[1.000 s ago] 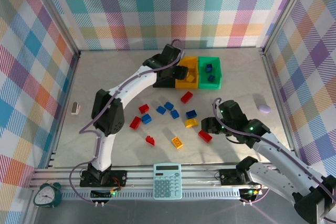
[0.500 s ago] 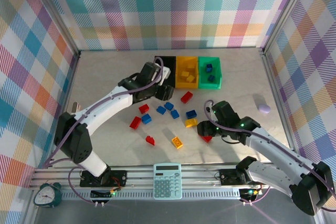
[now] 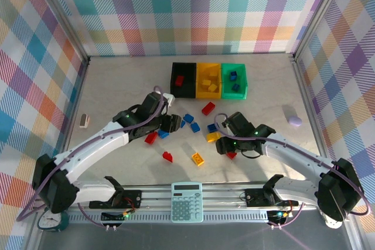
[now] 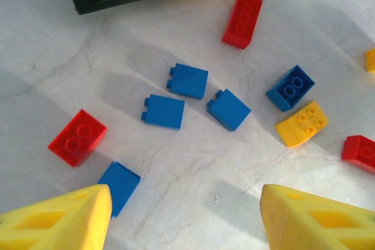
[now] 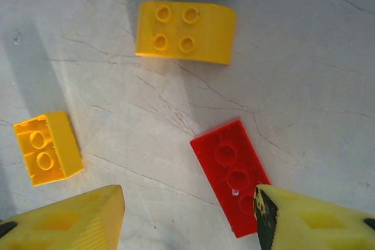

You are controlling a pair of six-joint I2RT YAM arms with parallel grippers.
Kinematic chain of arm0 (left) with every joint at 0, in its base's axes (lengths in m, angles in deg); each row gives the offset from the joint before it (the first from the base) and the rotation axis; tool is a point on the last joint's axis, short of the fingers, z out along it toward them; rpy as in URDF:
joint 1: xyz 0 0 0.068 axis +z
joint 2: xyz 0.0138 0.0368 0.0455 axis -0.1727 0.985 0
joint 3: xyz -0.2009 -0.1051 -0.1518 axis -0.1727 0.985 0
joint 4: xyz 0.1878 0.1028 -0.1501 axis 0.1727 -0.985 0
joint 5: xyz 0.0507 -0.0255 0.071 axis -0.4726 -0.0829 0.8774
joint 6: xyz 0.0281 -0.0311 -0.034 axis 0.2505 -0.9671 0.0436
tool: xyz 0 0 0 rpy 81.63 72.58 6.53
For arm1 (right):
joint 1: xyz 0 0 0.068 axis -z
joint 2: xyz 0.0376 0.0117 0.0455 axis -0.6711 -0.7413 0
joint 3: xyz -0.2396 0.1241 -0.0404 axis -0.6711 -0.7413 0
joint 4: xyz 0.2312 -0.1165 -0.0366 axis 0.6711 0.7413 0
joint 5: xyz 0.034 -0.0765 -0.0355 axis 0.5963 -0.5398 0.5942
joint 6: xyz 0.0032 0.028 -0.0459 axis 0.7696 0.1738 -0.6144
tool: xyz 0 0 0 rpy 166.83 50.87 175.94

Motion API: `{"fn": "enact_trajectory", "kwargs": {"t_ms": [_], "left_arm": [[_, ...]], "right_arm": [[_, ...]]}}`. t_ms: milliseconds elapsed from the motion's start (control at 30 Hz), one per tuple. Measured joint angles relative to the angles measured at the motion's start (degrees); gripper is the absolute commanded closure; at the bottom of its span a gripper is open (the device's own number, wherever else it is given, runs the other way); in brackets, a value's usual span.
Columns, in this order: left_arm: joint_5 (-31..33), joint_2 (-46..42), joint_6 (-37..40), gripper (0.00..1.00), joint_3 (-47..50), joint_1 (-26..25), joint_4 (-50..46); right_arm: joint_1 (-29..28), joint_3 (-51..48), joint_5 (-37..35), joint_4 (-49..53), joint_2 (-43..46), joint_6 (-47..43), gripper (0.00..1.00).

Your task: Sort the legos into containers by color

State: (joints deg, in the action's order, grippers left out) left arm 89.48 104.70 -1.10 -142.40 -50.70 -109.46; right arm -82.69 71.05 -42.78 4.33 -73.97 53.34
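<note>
The black bin [image 3: 183,69] holds a red brick, the yellow bin [image 3: 208,68] yellow ones, the green bin [image 3: 234,67] blue ones. Several loose bricks lie mid-table. My left gripper [image 3: 171,123] hangs open over bare table [image 4: 184,209], with a blue brick [image 4: 119,184] by its left finger and a red brick [image 4: 77,137], more blue bricks [image 4: 188,81] and a yellow one [image 4: 302,123] beyond. My right gripper [image 3: 225,146] is open [image 5: 188,209] just above the table. A red brick [image 5: 232,174] lies partly under its right finger. Yellow bricks [image 5: 186,32] [image 5: 48,147] lie apart from it.
A teal calculator [image 3: 187,201] lies at the near edge between the arm bases. A lilac lump [image 3: 295,121] sits at the right, a small white object [image 3: 84,121] at the left. Plaid walls close in three sides.
My left arm has pulled back from over the bins to the loose bricks mid-table. My right gripper has moved lower over the red brick.
</note>
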Motion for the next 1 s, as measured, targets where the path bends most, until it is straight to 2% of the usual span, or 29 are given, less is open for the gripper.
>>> {"fn": "enact_trajectory", "kwargs": {"t_ms": [100,233,567,1000], "left_arm": [[-0.4,-4.6,-0.4,0.31,1.4,-0.1,-0.6],[-3.9,-7.9,0.5,0.28,1.5,-0.5,-0.9],[-15.9,-5.2,6.1,0.28,1.2,-5.8,-0.9],[-18.2,-4.4,9.1,0.28,1.1,-7.8,-0.9]], "right_arm": [[-0.1,0.0,-0.5,0.3,-0.8,0.3,0.37],[-0.7,0.0,-1.3,0.3,-4.1,0.5,0.36],[-1.2,1.8,-4.2,1.7,-11.7,1.7,0.33],[-1.2,4.5,-6.0,2.9,-17.4,2.4,0.46]]}}
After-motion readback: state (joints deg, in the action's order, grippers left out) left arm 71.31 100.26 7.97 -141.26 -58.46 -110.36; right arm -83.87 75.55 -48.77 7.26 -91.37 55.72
